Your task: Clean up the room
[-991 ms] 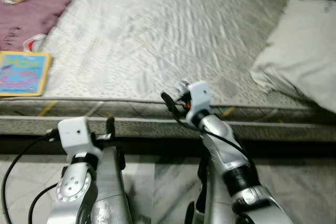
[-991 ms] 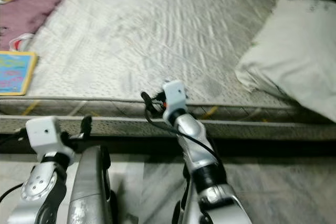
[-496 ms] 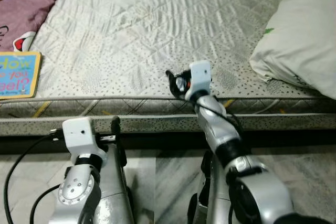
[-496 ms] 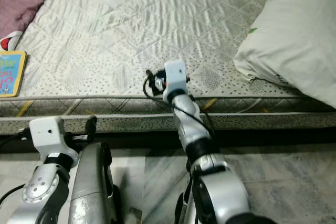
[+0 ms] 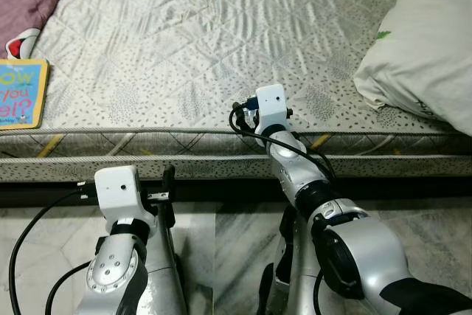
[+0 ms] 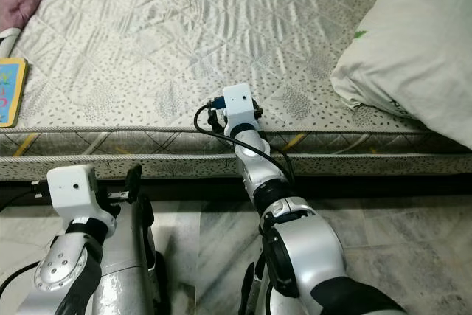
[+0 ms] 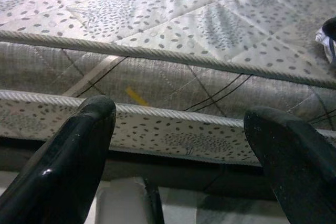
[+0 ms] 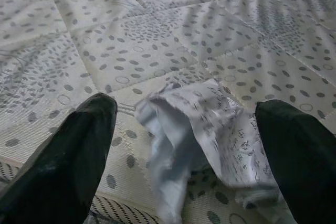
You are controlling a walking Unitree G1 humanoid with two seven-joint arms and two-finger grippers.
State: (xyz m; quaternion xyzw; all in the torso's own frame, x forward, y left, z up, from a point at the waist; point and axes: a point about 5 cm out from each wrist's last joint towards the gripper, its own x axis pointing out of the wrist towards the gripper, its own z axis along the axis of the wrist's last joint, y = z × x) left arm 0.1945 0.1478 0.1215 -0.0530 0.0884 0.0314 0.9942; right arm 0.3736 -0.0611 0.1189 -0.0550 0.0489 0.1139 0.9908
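You stand on a grey marble floor [image 5: 413, 219] facing the mattress [image 5: 206, 42]. Your left gripper [image 7: 184, 145] hangs low before its side edge, fingers spread. Your right gripper [image 8: 184, 129] reaches over the near edge, fingers spread around a crumpled paper [image 8: 205, 129] lying on the quilted top. Farther off, a pillow [image 5: 431, 42] lies right, a children's book [image 5: 18, 94] left.

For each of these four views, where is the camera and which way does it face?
Left eye: on the head, looking down at the mattress, pillow and book; both arms show.
Right eye: beside it, same scene.
Left wrist: low by the floor, facing the mattress side between open fingers.
Right wrist: at the mattress edge, over crumpled paper, which lies between the open fingers.
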